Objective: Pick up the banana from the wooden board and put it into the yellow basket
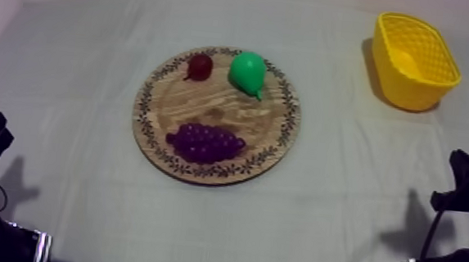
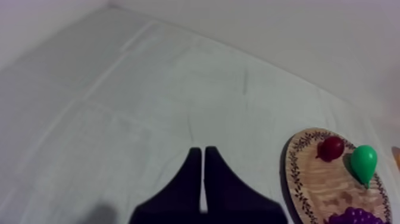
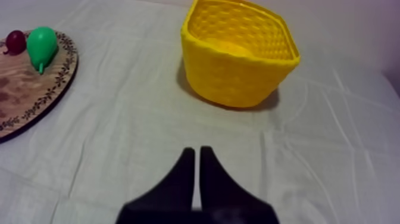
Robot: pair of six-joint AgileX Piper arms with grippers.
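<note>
The round wooden board [image 1: 216, 116] carries a pear [image 1: 248, 72], a small red fruit [image 1: 200, 66] and a bunch of grapes [image 1: 205, 142] — the top view gives all three whole. The right wrist view looks into the yellow basket [image 3: 238, 80], where a paler yellow shape — the banana [image 3: 229, 46], as far as I can tell — lies inside. The left gripper [image 2: 202, 152] and the right gripper [image 3: 197, 150] are each closed to a narrow wedge, holding nothing, over the worktop [image 1: 72, 59].

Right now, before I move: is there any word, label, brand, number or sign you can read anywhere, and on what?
None: nothing here bears readable text.
The board has only a leafy pattern round its rim, no letters.
The basket shows plain weave, no label.
The pear, grapes, small red fruit and cloth carry no marks.
</note>
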